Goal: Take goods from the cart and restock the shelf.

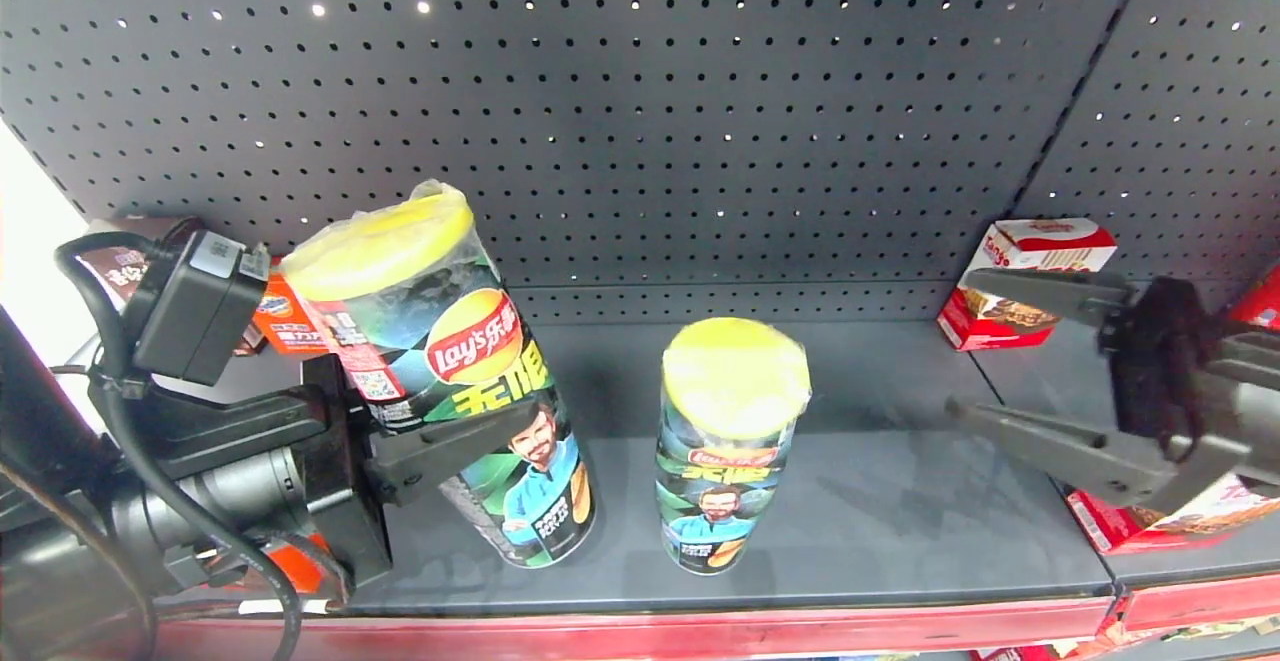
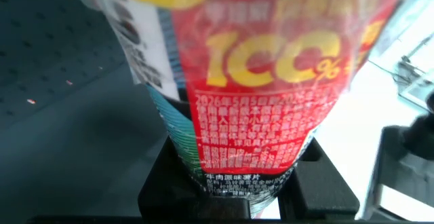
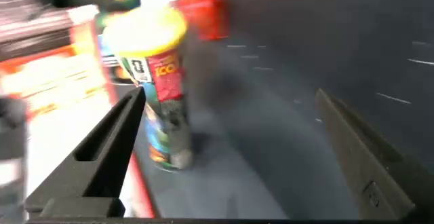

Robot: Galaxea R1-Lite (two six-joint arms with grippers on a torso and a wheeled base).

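My left tool is clamped round the middle of the held can, a tall chip can. 1 finger shows across its front; the other is hidden behind it. The held can is just left of the standing can, not touching it. It leans, with the yellow lid tipped away from the standing can and the base nearer to it. The base is low over the shelf; can't tell if it touches. On the left wrist cam the held can is close up, red label panel facing the cam.

The standing can is upright with its yellow lid on, approx mid-shelf, nearer the red front lip than the pegboard back.

My right tool is wide with nothing in it, well right of the standing can, fingers pointing toward it. On the right wrist cam the standing can sits beyond the 2 spread fingers, closer to that 1.

A red & white box is right of the standing can & farther back, by the pegboard. A 2nd red box is right of the standing can near the front lip, under my right tool. Left of the standing can, past the held can, an orange packet & a brown box sit at the back.
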